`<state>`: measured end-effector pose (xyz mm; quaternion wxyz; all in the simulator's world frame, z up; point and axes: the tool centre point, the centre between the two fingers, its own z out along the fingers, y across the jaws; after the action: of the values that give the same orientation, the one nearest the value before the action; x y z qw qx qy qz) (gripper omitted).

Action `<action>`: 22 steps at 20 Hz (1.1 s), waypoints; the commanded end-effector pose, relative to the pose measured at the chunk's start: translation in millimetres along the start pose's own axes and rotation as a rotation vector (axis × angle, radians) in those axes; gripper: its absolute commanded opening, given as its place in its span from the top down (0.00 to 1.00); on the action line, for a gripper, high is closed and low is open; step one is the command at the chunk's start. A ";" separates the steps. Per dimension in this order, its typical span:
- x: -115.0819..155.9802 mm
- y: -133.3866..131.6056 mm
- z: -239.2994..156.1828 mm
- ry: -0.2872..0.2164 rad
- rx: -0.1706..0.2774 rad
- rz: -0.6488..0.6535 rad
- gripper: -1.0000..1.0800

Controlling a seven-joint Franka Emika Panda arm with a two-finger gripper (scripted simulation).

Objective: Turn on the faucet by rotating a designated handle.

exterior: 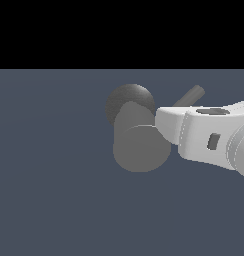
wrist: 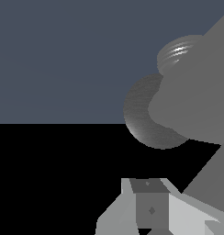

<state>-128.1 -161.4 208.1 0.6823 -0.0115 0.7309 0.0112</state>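
Faucet (exterior: 141, 145) body sits mid-scene in our exterior view, a stubby grey cylinder whose flat round face looks toward the camera, with a darker dome (exterior: 126, 100) touching it just behind and above. We see the handle (exterior: 190, 96), a thin grey rod, slanting up and away from the far side of the cylinder, toward the exterior view's right. Our white arm (exterior: 209, 135) reaches in from that same side, its front end just beside the cylinder and overlapping the rod's lower part. We cannot tell how the gripper (wrist: 150, 206) fingers stand.
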 end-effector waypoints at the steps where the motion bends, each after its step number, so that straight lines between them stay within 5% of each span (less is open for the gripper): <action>1: -31.6 8.9 4.2 -0.059 -0.005 -0.013 1.00; 6: -44.5 16.1 3.8 -0.068 -0.005 -0.016 1.00; 7: -9.0 9.2 -0.2 0.003 0.000 0.001 1.00; 22: -50.2 50.9 1.3 -0.042 -0.003 -0.010 1.00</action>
<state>-135.4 -128.7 223.1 0.6678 -0.0023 0.7444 0.0036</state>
